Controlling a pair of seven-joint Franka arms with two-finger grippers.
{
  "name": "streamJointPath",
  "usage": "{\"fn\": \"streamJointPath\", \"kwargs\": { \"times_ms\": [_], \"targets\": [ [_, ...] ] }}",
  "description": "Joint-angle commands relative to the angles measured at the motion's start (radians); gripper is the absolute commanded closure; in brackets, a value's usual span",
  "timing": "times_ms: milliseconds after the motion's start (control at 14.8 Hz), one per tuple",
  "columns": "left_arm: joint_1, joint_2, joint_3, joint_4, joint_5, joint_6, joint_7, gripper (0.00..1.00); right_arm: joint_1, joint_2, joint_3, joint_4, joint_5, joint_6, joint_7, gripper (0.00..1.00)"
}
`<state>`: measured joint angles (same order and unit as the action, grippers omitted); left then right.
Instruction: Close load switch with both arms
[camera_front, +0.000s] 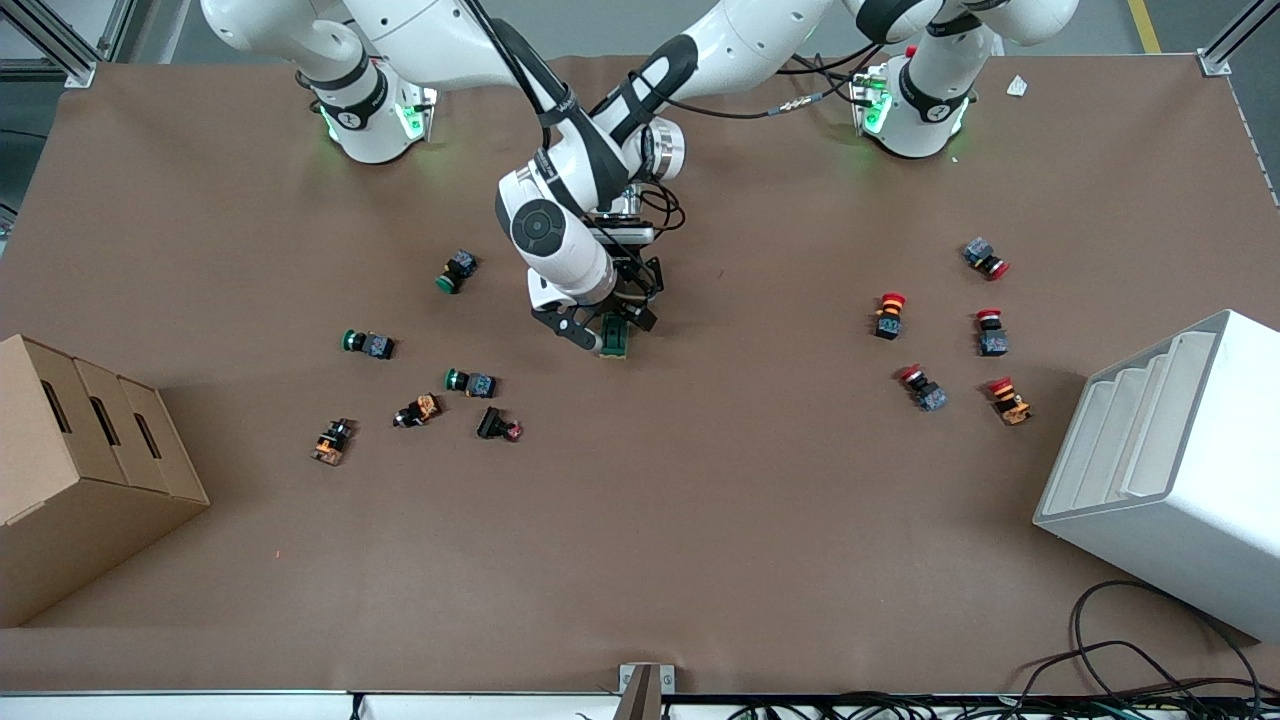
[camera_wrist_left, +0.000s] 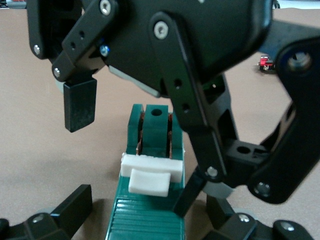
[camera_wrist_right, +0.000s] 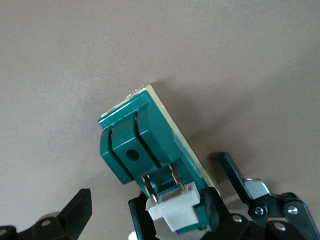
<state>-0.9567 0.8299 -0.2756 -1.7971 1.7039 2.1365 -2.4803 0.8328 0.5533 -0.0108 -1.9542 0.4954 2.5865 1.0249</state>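
Note:
The load switch (camera_front: 613, 336), a dark green block with a white handle (camera_wrist_left: 151, 175), lies on the brown table at mid-table. Both arms reach down to it. My left gripper (camera_front: 630, 310) is open, its fingers (camera_wrist_left: 75, 210) straddling the ribbed end of the switch (camera_wrist_left: 147, 220) with a gap on one side. My right gripper (camera_front: 583, 334) is open over the handle. One of its fingers (camera_wrist_left: 80, 105) hangs clear beside the switch and the other (camera_wrist_left: 189, 196) rests against the switch's side by the handle. The right wrist view shows the switch (camera_wrist_right: 145, 145), its copper pins and the white handle (camera_wrist_right: 175, 210).
Green push buttons (camera_front: 458, 270) (camera_front: 368, 344) (camera_front: 470, 382) and a few orange-black ones (camera_front: 332, 441) lie toward the right arm's end. Red buttons (camera_front: 889, 315) (camera_front: 987, 258) lie toward the left arm's end. A cardboard box (camera_front: 80, 470) and a white bin (camera_front: 1170, 470) stand at the table's ends.

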Motion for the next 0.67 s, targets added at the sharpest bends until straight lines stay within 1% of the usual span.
{"fn": "streamJointPath", "kwargs": {
  "times_ms": [0,202,607],
  "targets": [
    [0.003,0.052,0.01,0.036,0.013,0.045,-0.035,0.0,0.034,0.045,-0.008,0.049,0.055,0.026,0.014,0.0],
    [0.007,0.057,0.01,0.054,0.007,0.046,-0.005,0.0,0.022,0.045,-0.008,0.086,0.097,0.023,0.004,0.0],
    [0.009,0.049,0.01,0.054,0.003,0.045,-0.011,0.0,-0.015,0.043,-0.009,0.13,0.1,0.014,0.003,0.0]
  ]
}}
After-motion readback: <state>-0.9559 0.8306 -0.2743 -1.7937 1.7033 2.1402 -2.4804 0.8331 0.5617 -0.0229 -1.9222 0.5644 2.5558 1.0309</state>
